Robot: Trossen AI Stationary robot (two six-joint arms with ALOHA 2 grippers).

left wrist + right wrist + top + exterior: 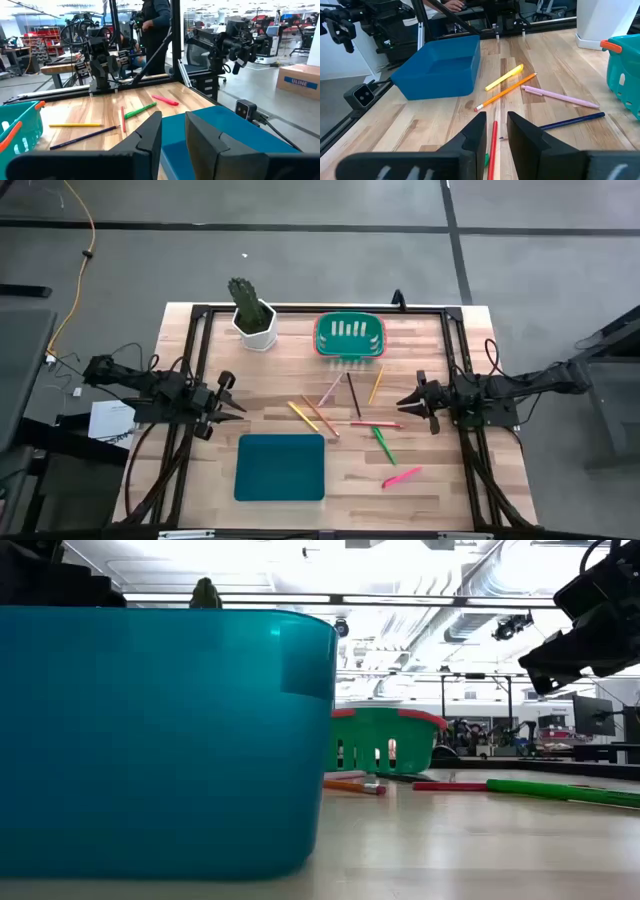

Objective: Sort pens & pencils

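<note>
One cardboard box apparently reads "ULINE".

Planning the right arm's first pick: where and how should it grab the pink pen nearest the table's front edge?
Grip the pink pen at mid-shaft, from straight above, with the jaws across its width. It lies flat and alone, clear of the green pen. The right gripper is open.

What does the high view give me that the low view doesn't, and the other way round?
Only the high view shows the pink pen and the cactus's white pot. Only the low view shows the room behind the table and the bin's side wall filling its left. Both show the blue bin, the green basket, the green pen and the table.
</note>
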